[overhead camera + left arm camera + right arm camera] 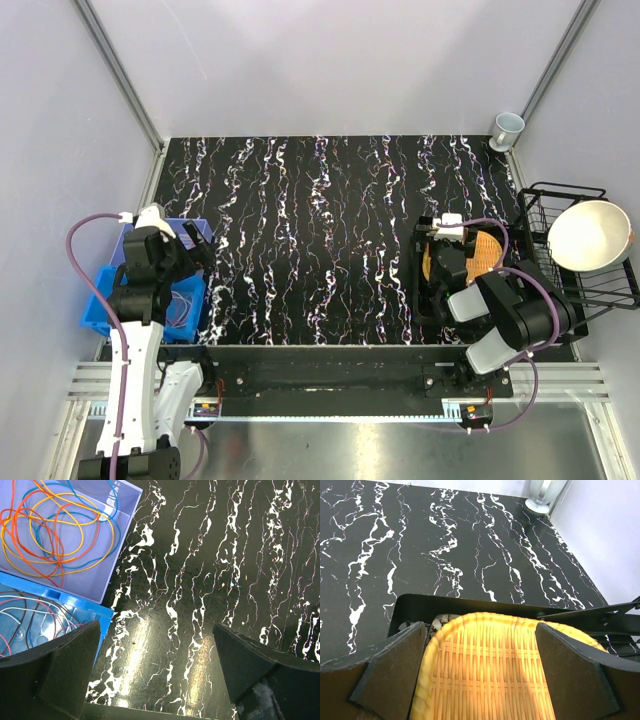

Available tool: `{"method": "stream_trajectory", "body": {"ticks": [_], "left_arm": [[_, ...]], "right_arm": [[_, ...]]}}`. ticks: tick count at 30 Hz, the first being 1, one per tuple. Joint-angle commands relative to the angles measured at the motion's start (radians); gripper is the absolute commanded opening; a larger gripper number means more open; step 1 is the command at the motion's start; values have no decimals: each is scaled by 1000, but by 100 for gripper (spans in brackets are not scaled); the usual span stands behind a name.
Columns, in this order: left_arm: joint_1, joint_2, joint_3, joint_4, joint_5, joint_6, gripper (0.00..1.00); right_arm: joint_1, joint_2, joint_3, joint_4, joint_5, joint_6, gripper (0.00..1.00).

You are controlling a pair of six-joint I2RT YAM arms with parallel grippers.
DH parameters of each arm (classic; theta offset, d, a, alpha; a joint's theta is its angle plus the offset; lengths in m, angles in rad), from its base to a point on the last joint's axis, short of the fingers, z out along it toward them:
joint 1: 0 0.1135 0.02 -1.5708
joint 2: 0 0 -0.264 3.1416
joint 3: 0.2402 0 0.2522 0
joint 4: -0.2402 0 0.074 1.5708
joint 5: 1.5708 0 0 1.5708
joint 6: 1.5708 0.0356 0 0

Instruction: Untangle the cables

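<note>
Pale cup (507, 127) at the marbled table's (330, 250) far right corner. Black wire rack (560, 188) holds a cream bowl (588, 234). Near right: woven tray (490, 675) on black tray (420, 605).

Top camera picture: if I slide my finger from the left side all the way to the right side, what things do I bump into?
blue bins → black marbled table → woven tray → white bowl

Orange, yellow and blue cables (52, 527), blue bin (106, 622), black white-veined table (200, 580), yellow woven tray (485, 675).
</note>
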Motion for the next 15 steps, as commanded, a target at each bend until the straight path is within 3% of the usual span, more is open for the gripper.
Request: {"method": "stream_trajectory", "body": {"ticks": [1,7,10,12,15], "left_arm": [[-2,-2,30,30,-20,6,99],[-1,15,33,28,0,7,99],[-2,20,35,28,8,7,99],[-1,26,35,28,8,9,99],[-2,32,35,28,8,9,99]], "right_arm": [[-37,11,14,128,-8,19,97],[-245,-32,8,6,-267,204,96],[-276,7,36,20,-317,232,100],[-296,-22,97,-163,-340,240,100],[-345,-16,145,-242,-430,240,100]]}}
